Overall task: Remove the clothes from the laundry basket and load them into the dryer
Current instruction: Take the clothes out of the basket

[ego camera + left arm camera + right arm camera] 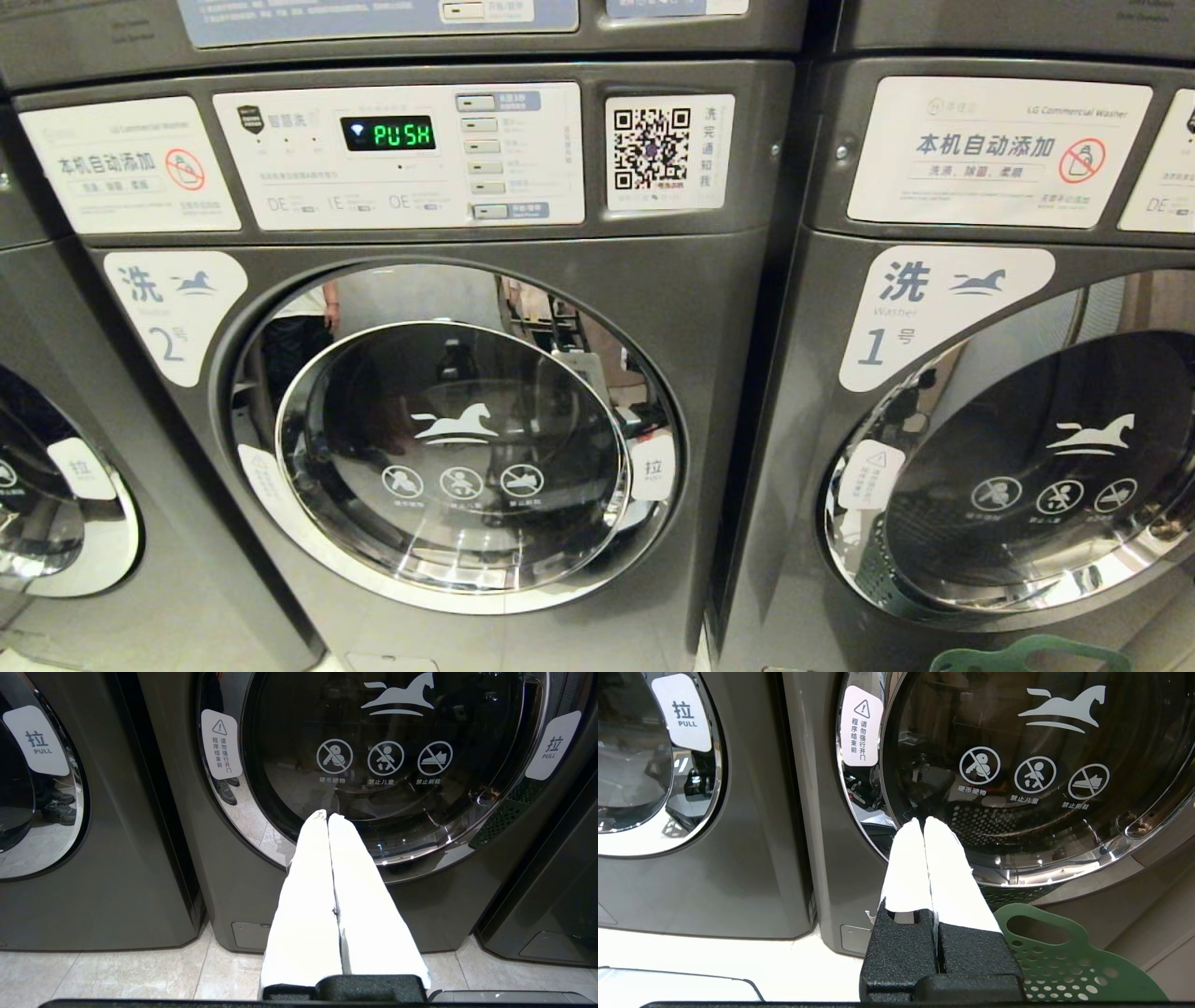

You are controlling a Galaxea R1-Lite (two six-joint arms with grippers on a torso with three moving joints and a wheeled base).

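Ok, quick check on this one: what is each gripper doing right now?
Left gripper: closed, holding nothing, pointing at the washer door.
Right gripper: closed, holding nothing, to the left of the green laundry basket.

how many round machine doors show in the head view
3. The No. 2 washer's door is in the middle, fully shown; the No. 1 washer's door is at right, cut by the edge; a third door is partly visible at far left. More may lie outside the view.
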